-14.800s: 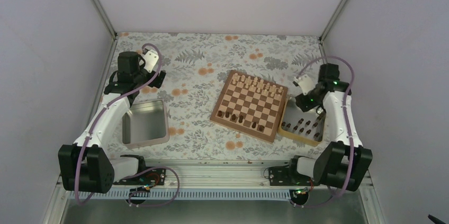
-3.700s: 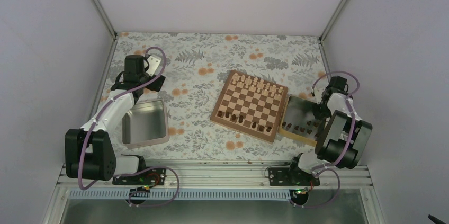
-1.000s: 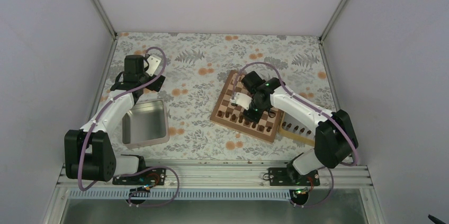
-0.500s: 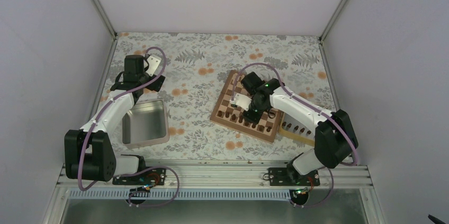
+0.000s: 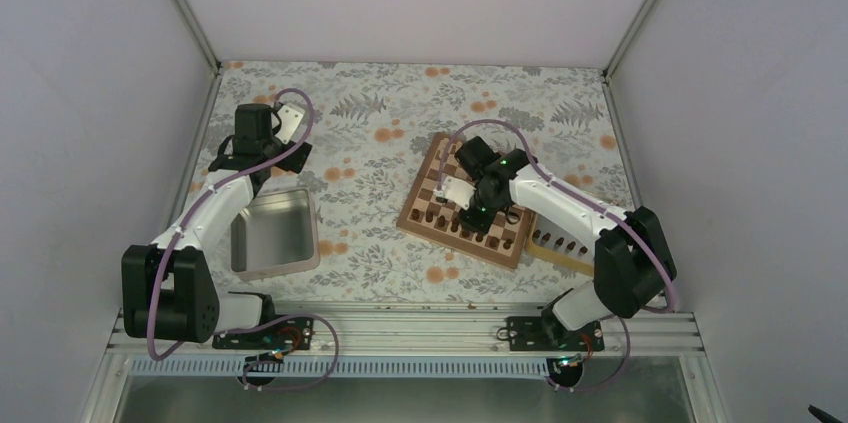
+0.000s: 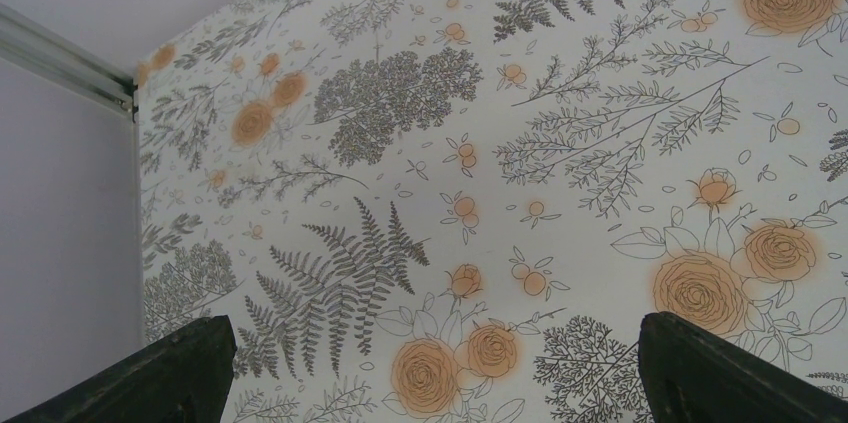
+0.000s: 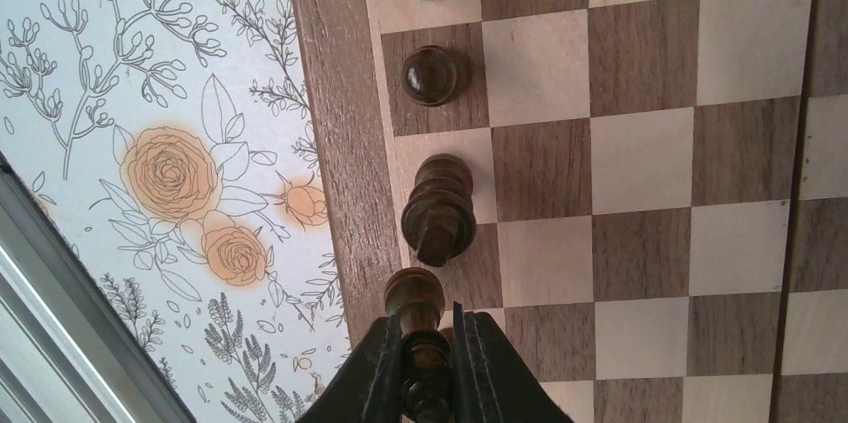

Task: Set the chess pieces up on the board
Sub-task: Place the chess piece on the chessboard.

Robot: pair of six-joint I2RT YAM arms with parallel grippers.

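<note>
My right gripper [image 7: 420, 328] is shut on a dark brown chess piece [image 7: 414, 295], held low over the board [image 7: 640, 143] at its near edge row. Beside it stand other dark chess pieces [image 7: 438, 208], one per square. From above, the right gripper [image 5: 468, 207] hangs over the board's [image 5: 432, 186] near row, where several dark pieces [image 5: 442, 223] stand. My left gripper [image 6: 432, 328] is open over the flowered cloth with nothing between its fingers. In the top view that left gripper [image 5: 290, 138] sits at the back left.
Pale cream pieces [image 5: 480, 155] line the board's far row. A yellow-sided tray [image 5: 553, 256] with more dark pieces lies right of the board, partly under my right arm. A grey metal tin [image 5: 270, 228] sits at the left.
My right arm swung from the tray over to the board's near row with a dark piece in its grip. Over the last second it has barely moved. The left arm is still.
</note>
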